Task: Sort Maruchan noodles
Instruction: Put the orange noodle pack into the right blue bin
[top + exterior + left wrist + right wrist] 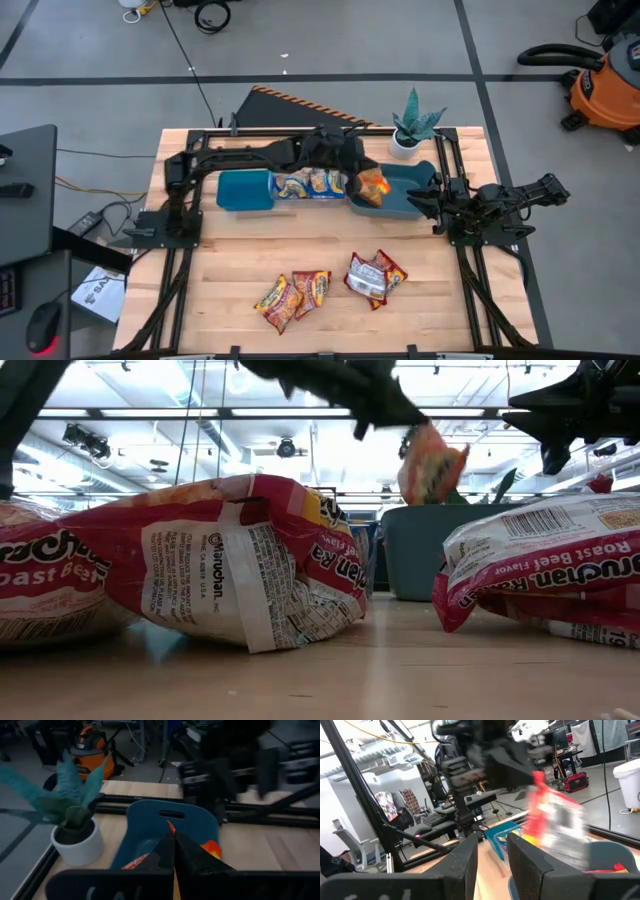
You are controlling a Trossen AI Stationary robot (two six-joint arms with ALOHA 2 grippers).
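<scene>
My left gripper (358, 180) is shut on an orange-yellow Maruchan packet (373, 185) above the teal bin (410, 205). The low view shows that packet (432, 468) hanging in the air. My right gripper (428, 197) waits open beside the teal bin's right end, its fingers (470, 857) apart and touching nothing. Blue-and-yellow packets (310, 184) lie in the clear bin in the middle. Several red/silver and orange packets (365, 278) lie flat on the near part of the table, two of them overlapping (295, 295). My left gripper pinches the orange-yellow packet by its upper edge (415, 432) between its two shut fingers (190, 857), coming from the left, nearer level than straight down. The packet hangs below the fingers, lifted clear over the teal bin (170, 820).
A blue bin (245, 190) stands left of the clear bin. A potted plant (412, 125) in a white pot stands at the table's far edge, just behind the teal bin. There is bare wood between the bins and the near packets.
</scene>
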